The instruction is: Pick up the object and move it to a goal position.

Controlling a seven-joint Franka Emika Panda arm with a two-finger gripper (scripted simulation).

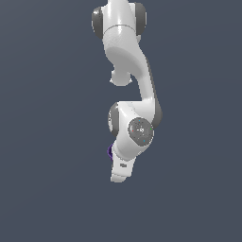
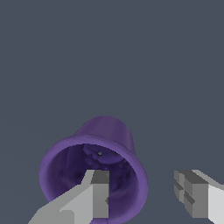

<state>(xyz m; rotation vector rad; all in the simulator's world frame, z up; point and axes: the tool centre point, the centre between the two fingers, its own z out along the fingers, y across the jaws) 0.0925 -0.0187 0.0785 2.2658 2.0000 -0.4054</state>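
Purple cup (image 2: 94,175), flared rim, hollow dark inside, jaws (image 2: 146,194) spread open, 1 finger (image 2: 98,194) over its mouth

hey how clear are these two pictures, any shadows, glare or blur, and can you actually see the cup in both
Exterior view: flat, even light, no cast shadows or glare; the arm hides all but a purple sliver of the cup. Wrist view: the cup looks sharp with soft shading inside; one finger covers part of its rim; edges look blocky.

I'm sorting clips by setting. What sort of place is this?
Likely a bare simulated test scene, no real room: a flat, featureless grey surface, a cleanly rendered white arm, and one purple cup under its gripper.
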